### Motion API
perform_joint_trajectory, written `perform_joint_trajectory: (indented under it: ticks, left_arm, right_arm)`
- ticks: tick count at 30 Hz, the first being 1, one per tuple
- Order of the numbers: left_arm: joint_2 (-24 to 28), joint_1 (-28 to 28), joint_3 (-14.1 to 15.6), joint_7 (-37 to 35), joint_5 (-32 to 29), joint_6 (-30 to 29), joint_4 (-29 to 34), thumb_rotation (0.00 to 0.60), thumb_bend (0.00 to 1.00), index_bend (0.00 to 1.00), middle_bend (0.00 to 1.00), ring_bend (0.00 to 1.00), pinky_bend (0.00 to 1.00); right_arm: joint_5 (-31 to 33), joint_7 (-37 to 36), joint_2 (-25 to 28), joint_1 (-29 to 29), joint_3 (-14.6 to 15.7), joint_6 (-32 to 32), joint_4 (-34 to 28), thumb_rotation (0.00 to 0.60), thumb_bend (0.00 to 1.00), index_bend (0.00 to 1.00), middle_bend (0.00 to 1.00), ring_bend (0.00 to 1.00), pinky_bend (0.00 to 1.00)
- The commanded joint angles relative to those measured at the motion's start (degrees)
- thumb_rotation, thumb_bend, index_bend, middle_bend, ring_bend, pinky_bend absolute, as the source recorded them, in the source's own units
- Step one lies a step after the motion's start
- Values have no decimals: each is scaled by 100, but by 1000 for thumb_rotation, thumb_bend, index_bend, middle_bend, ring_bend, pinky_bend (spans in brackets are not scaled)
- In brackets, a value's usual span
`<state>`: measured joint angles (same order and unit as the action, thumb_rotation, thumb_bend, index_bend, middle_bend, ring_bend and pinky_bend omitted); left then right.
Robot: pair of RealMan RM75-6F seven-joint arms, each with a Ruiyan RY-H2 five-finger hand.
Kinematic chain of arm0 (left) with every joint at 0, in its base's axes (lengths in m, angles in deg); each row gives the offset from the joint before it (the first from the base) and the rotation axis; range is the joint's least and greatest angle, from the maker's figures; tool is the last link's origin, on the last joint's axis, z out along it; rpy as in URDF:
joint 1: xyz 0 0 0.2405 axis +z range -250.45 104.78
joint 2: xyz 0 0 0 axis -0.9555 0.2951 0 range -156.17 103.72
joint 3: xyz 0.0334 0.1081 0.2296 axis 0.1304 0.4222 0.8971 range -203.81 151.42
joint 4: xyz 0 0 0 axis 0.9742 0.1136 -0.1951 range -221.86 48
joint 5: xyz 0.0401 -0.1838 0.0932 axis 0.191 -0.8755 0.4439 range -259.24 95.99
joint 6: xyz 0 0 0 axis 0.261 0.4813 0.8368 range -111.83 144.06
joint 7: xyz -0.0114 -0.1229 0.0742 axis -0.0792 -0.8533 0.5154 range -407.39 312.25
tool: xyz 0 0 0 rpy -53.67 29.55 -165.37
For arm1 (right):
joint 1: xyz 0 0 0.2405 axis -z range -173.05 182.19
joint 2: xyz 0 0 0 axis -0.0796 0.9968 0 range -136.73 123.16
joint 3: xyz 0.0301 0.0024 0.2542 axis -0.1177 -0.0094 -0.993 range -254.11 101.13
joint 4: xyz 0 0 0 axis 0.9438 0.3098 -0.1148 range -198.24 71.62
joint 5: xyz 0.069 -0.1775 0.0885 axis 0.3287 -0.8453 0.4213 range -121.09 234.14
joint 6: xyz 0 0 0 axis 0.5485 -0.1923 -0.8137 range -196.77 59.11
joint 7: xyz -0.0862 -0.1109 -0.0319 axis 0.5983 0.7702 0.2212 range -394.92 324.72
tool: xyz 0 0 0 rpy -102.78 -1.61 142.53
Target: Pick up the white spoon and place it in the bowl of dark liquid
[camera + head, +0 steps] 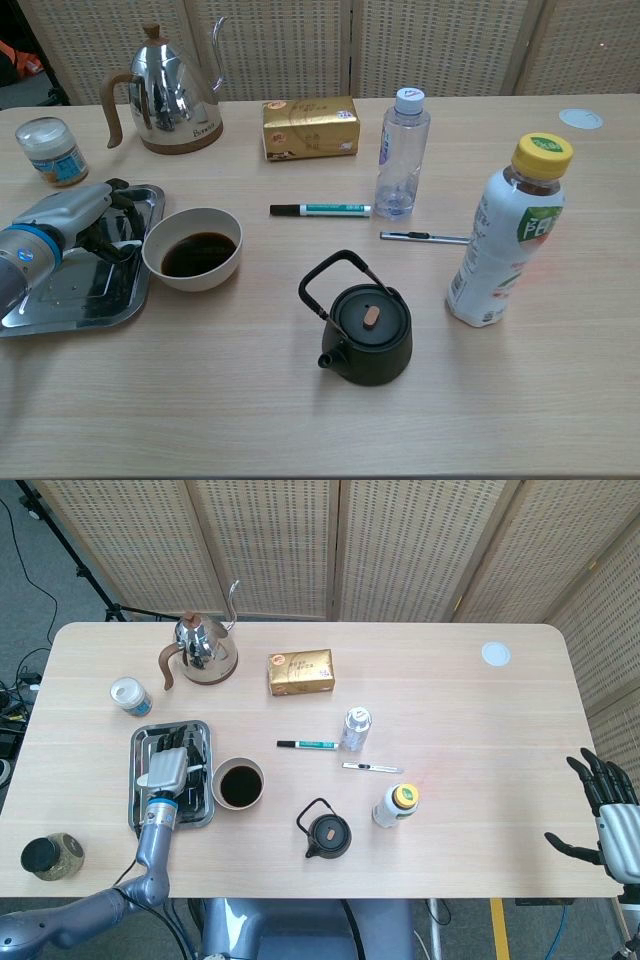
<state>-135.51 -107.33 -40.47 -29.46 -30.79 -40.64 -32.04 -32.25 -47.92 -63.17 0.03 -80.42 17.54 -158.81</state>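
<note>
A black cast-iron teapot point(364, 325) sits at the near centre of the table, with a yellow-capped drink bottle point(508, 232) to its right, a clear water bottle point(401, 154), pen point(424, 237) and green marker point(320, 210) behind it, and a gold box point(310, 127) and steel kettle point(172, 91) further back.

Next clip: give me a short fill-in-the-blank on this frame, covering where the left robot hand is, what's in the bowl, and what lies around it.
1. The left robot hand is over the metal ____, which sits left of the bowl.
2. The bowl holds a ____ liquid.
3. The marker lies between the bowl and the clear plastic ____.
4. The black teapot stands to the ____ of the yellow-capped bottle in the chest view.

Missing words: tray; dark; bottle; left
</note>
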Motion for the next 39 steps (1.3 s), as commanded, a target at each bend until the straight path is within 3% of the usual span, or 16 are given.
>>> perform_joint_trajectory:
  ticks: [1,21,32,39]
  left_arm:
    - [-25,21,-29,-28,15,-7,-23,600,413,503,0,0,0]
    - [41,235,-108,-137,246,-209,117,600,439,589,0,0,0]
    - [658,442,-103,-404,669,-563,1071,600,438,591,0,0,0]
    - [1238,614,-115,-1104,1022,-568,1994,600,437,591,0,0,0]
  right_arm:
    - [0,-11,4,1,-2,5,2,600,0,51,0,0,0]
    - [-27,-41,12,0,8,10,-12,600,0,50,0,0,0]
    - [-44,-37,11,-3,27,-9,-25,600,0,50,0,0,0]
    - [-49,-7,-7,-9,36,-23,-27,600,0,50,0,0,0]
